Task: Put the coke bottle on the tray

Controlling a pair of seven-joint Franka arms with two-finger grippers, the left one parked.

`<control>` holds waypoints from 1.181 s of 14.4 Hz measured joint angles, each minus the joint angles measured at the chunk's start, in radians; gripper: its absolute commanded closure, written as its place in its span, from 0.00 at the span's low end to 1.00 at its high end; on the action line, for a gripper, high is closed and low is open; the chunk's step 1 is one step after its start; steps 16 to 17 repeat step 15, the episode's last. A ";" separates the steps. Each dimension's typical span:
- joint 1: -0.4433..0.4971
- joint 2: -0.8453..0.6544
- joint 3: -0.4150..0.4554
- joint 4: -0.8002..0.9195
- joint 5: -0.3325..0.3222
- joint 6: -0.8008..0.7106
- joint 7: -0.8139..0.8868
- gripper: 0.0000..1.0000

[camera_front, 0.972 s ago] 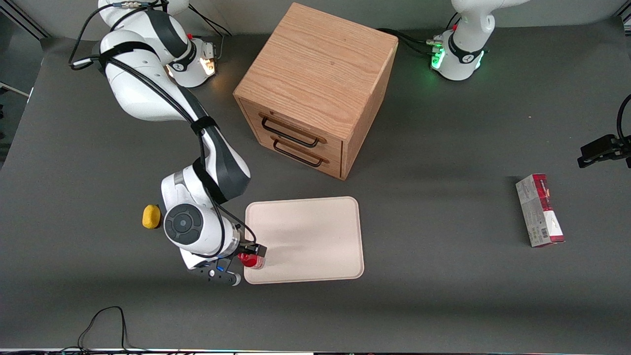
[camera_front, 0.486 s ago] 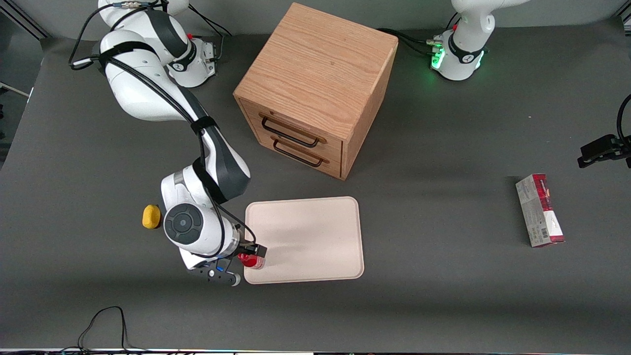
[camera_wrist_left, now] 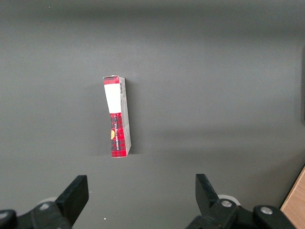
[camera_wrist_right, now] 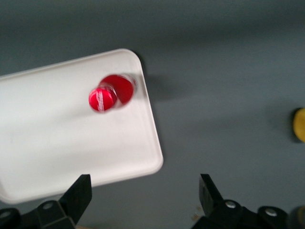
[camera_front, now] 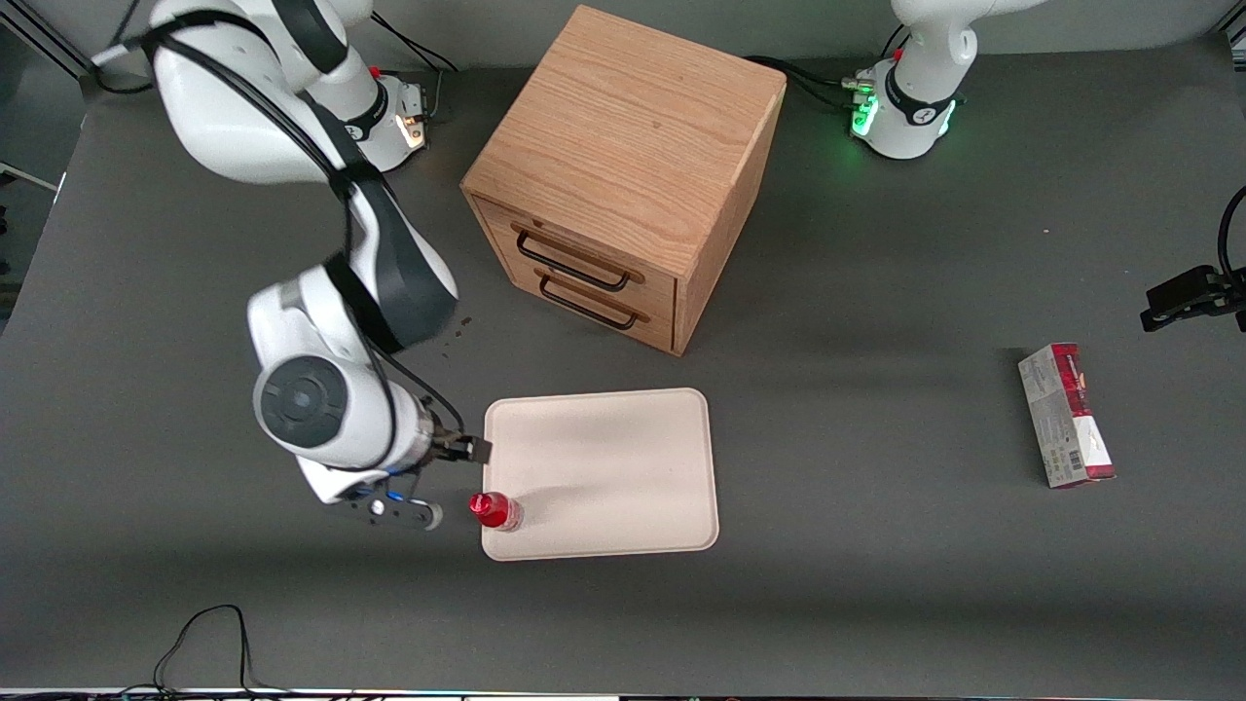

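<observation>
The coke bottle (camera_front: 494, 510) stands up on the tray (camera_front: 623, 467), right in the tray's corner nearest the front camera at the working arm's end. The pincer (camera_front: 443, 482) hangs just beside the bottle, not touching it. Its fingers (camera_wrist_right: 78, 195) are spread wide and hold nothing.

A robotics lab: two white Franka arms (camera_front: 321, 292) are bolted at one edge of a grey-matted desk (camera_front: 876, 545). Cables (camera_front: 209, 633) trail over the desk's edge, and test props sit staged: a wooden drawer cabinet (camera_front: 623, 175), a carton (camera_front: 1066, 414).
</observation>
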 measured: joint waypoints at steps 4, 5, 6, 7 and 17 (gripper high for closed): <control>-0.108 -0.312 -0.013 -0.341 0.056 0.003 -0.223 0.00; -0.131 -0.384 -0.029 -0.421 0.063 0.007 -0.275 0.00; -0.142 -0.448 -0.053 -0.496 0.068 0.017 -0.319 0.00; -0.145 -0.505 -0.080 -0.567 0.071 0.035 -0.362 0.00; -0.141 -0.735 -0.194 -0.739 0.075 0.003 -0.499 0.00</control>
